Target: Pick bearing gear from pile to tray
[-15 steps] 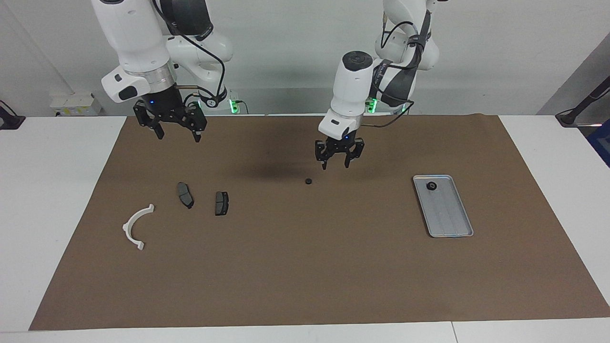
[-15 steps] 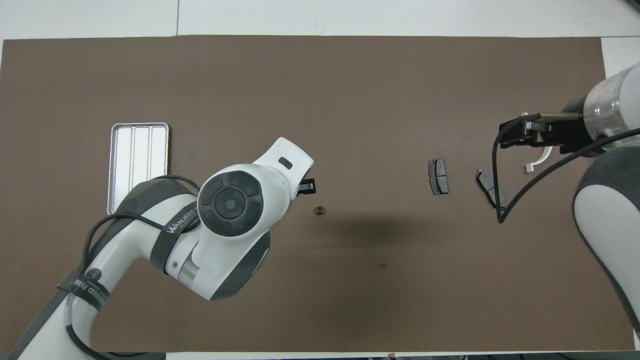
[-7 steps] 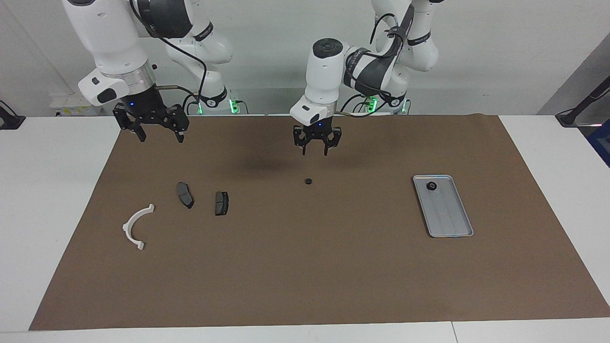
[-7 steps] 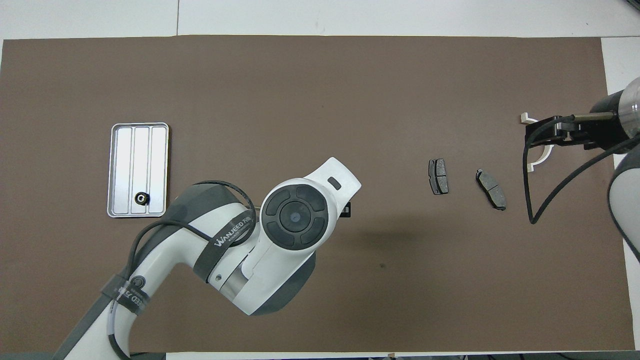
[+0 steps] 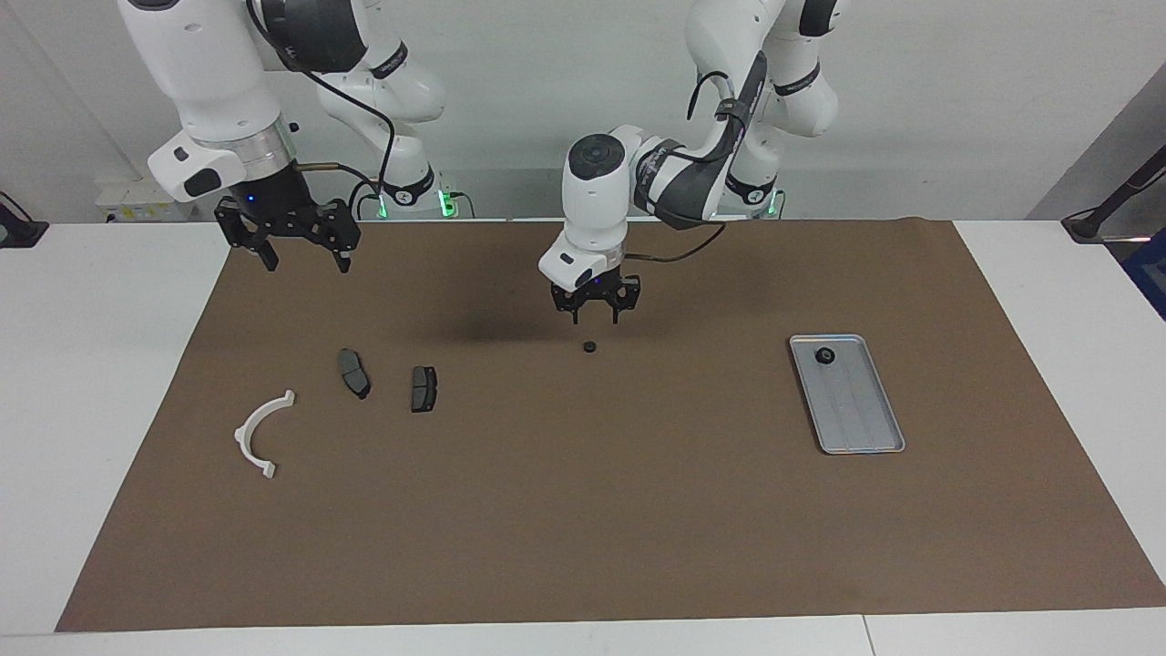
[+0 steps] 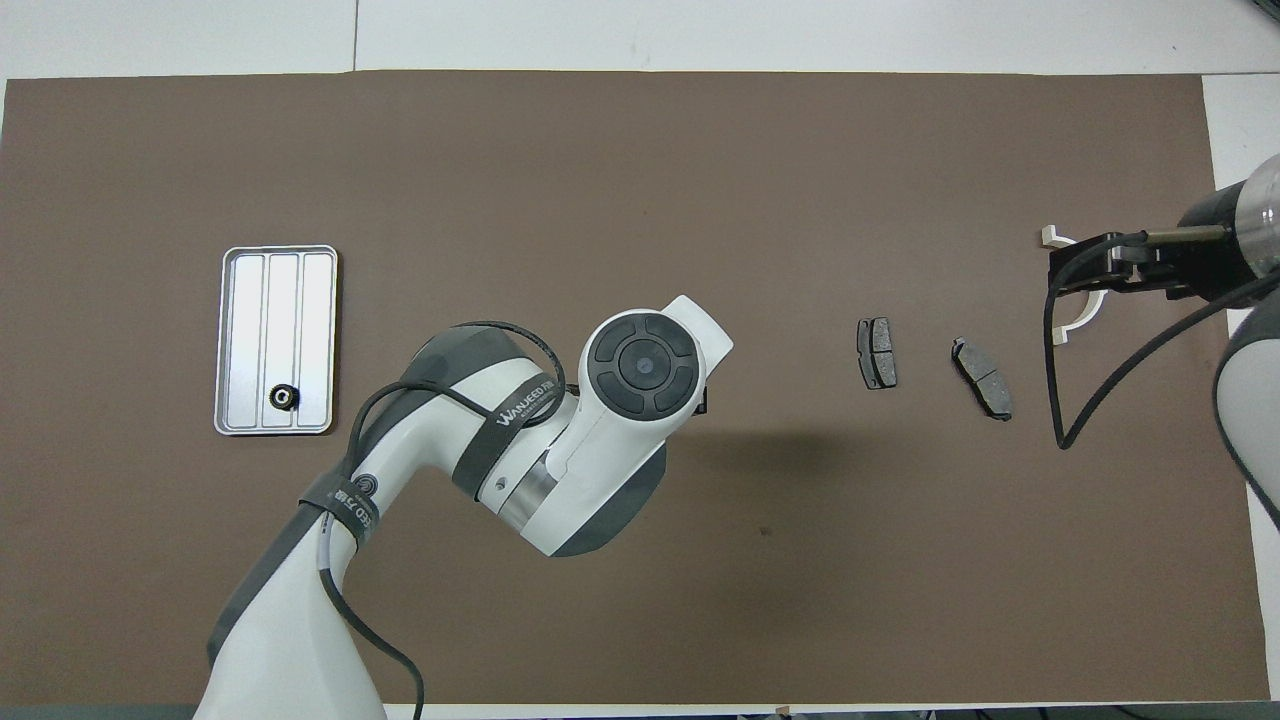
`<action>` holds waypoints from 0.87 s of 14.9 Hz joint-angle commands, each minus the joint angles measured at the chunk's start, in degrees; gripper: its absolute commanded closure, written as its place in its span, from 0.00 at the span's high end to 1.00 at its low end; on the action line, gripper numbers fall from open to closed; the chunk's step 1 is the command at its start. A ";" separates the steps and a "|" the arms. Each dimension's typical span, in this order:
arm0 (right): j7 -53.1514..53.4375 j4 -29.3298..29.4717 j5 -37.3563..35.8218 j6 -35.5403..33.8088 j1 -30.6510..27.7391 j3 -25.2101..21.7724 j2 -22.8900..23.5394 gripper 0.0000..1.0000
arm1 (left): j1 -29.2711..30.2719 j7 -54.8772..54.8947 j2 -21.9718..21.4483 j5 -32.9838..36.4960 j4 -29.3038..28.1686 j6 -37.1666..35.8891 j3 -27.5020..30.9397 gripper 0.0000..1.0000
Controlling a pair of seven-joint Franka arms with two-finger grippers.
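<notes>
A small black bearing gear (image 5: pixel 590 347) lies alone on the brown mat, near the middle. My left gripper (image 5: pixel 595 319) hangs open just above it, slightly nearer the robots, with nothing between its fingers. From overhead the left wrist (image 6: pixel 640 365) hides this gear. A second bearing gear (image 5: pixel 825 356) (image 6: pixel 283 397) sits in the silver ribbed tray (image 5: pixel 861 419) (image 6: pixel 250 330), at the tray's end nearer the robots. The rest of the pile lies toward the right arm's end: two dark brake pads (image 5: pixel 353 373) (image 5: pixel 424 388) and a white arc (image 5: pixel 260 433). My right gripper (image 5: pixel 305 264) waits open, high over that end of the mat.
The brown mat (image 5: pixel 583 510) covers most of the white table. In the overhead view the right gripper (image 6: pixel 1085 270) covers part of the white arc (image 6: pixel 1078 312). The brake pads (image 6: pixel 877 352) (image 6: pixel 982 377) lie a little apart from each other.
My left gripper has swung from nearer the tray toward the middle and come down over the loose bearing gear. The right gripper drew back toward its end of the table, then held still.
</notes>
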 commanded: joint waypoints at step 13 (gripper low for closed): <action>-1.65 -1.51 3.67 -0.82 -0.85 0.50 -1.46 1.00 | 0.37 1.55 2.13 -0.65 -3.95 9.16 0.71 0.71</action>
